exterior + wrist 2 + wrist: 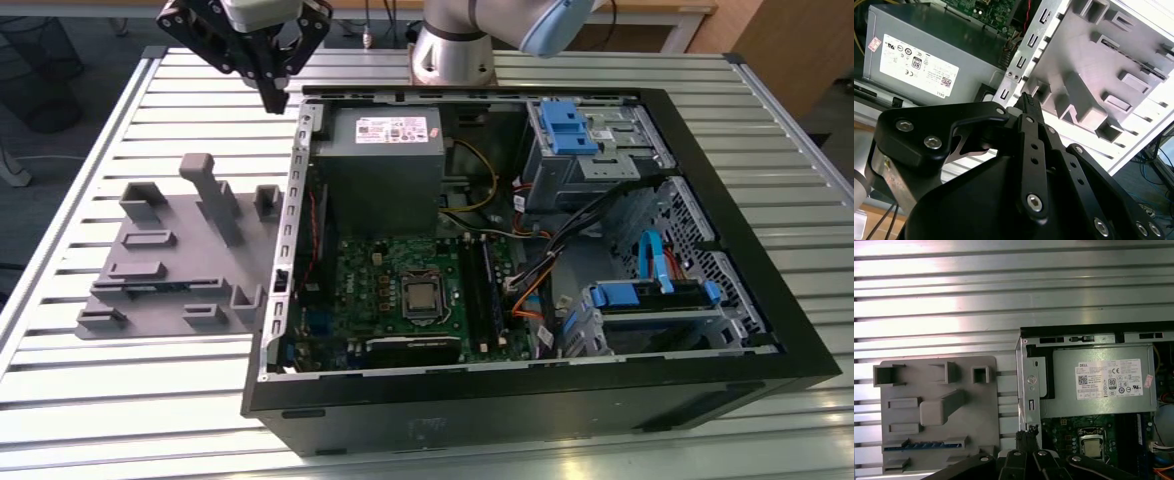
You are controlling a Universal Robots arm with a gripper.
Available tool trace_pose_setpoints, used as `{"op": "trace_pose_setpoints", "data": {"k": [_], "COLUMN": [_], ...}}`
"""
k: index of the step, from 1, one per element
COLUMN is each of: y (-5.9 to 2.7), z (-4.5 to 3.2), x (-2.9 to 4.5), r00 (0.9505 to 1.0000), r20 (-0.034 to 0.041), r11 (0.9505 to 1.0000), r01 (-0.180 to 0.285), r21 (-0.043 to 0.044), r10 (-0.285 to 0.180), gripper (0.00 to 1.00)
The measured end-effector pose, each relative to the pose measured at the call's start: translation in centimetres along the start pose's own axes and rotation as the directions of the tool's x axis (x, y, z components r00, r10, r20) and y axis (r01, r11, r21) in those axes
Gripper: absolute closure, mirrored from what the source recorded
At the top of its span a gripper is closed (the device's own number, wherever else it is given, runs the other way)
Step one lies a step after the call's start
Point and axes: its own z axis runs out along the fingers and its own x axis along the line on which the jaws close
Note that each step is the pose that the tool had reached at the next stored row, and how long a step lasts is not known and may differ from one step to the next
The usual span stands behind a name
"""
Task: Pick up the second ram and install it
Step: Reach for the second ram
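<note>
The second ram [924, 445] stands on edge in a long slot of the grey fixture block [934, 390]; its blue label strip shows in the first wrist view. My gripper [276, 100] hangs shut with nothing in it, above the table by the back corner of the open computer case [534, 400], on the exterior view's left. It is high above and well apart from the ram. In both wrist views the fingertips [1026, 98] meet, over the case's edge [1029, 390]. The green motherboard [400, 300] with its long black slots [483, 295] lies inside the case.
The grey power supply [380, 150] sits at the back of the case, with drive bays [587, 140] and cables on the exterior view's right. The fixture block [174, 250] has one tall post. The arm's base [451, 50] stands behind the case on the ribbed metal table [134, 400].
</note>
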Motion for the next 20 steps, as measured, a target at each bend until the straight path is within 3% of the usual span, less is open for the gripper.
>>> {"op": "trace_pose_setpoints", "data": {"k": [20], "y": [-0.03], "z": [0.0], "x": [0.46], "r00": [1.0], "r20": [0.0], "r11": [1.0], "r01": [0.0], "r21": [0.0], "r10": [0.0], "gripper": [0.89]}}
